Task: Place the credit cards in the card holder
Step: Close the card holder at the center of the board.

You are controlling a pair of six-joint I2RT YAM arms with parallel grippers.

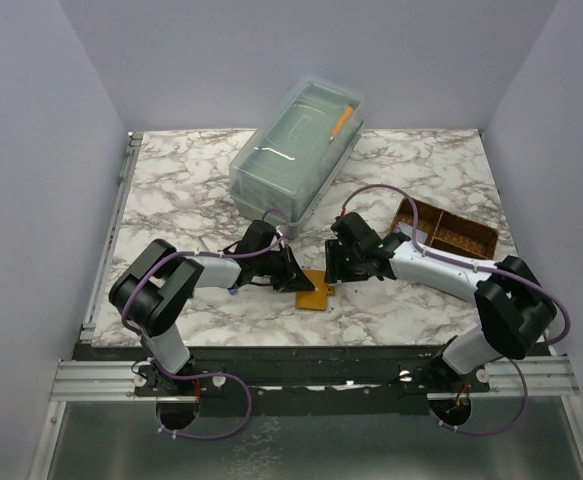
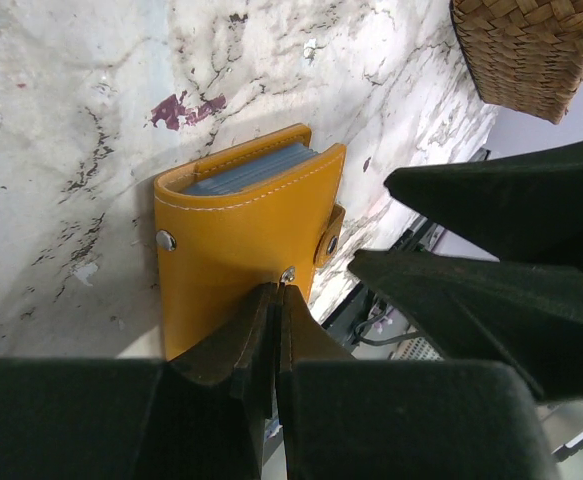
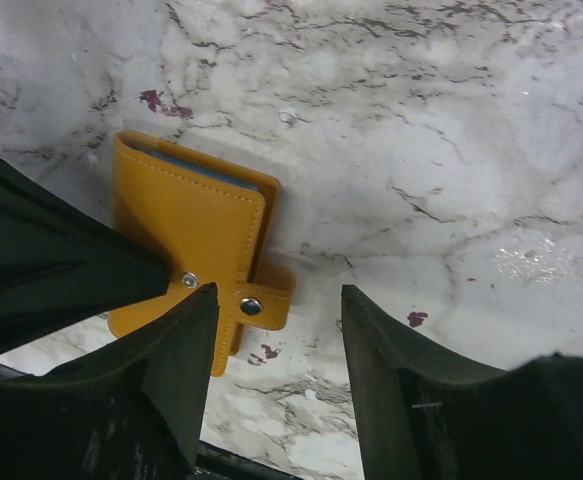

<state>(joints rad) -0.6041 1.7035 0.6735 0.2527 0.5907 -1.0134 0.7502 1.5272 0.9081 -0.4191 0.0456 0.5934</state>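
The orange-tan card holder [image 1: 314,294] lies folded shut on the marble table between both grippers. It also shows in the left wrist view [image 2: 236,240] and the right wrist view [image 3: 186,235]. Grey-blue credit card edges [image 2: 251,170] show inside its open end, and also in the right wrist view [image 3: 206,170]. My left gripper [image 2: 279,292] is shut with nothing between its tips, which rest on the holder's top face by a rivet. My right gripper [image 3: 279,310] is open, with the snap tab [image 3: 263,297] lying by its left finger.
A clear plastic lidded box [image 1: 296,150] with an orange pen on it stands behind the arms. A brown woven divided tray [image 1: 451,230] sits at the right, and also shows in the left wrist view [image 2: 531,50]. The table's front edge is just in front of the holder.
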